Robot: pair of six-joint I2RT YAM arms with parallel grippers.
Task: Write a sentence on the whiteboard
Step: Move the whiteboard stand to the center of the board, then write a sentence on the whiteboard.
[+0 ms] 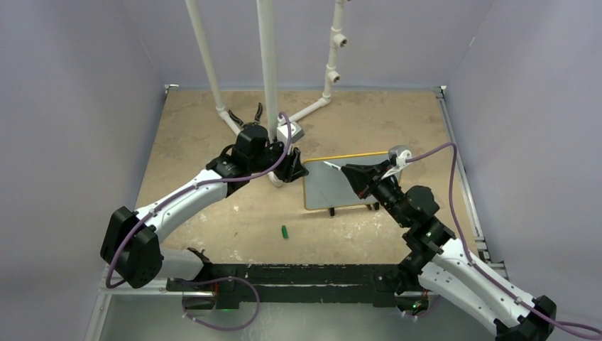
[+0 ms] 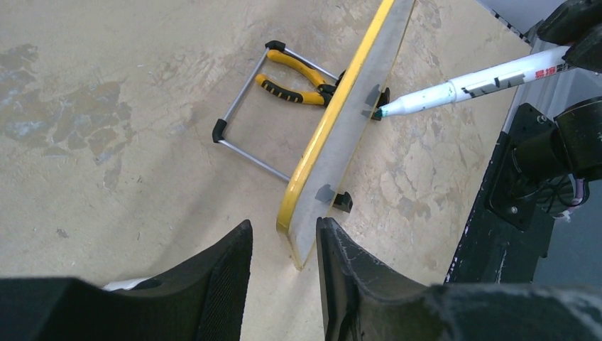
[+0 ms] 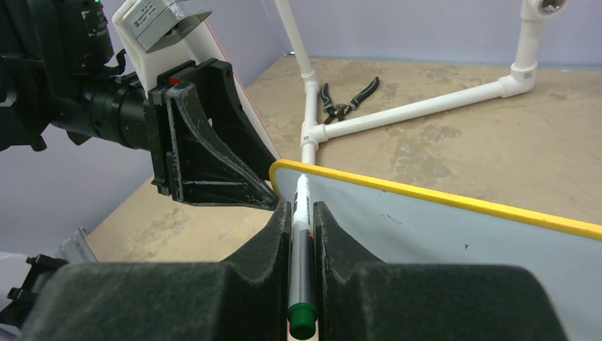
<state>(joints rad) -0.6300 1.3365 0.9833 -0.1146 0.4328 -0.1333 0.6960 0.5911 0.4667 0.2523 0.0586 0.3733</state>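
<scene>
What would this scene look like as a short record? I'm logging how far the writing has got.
board: upright, no lettering visible
marker: uncapped, tip a little short of the board's face
right pincer: shut on the marker
left pincer: open, astride the board's corner
cap: green, lying loose in front of the board
pliers: behind the board

Pale lilac walls [image 1: 71,85] close in three sides of a tan, mottled tabletop [image 1: 192,121], scuffed with whitish patches under even light; three white pipes [image 1: 267,57] rise from its far half.
</scene>
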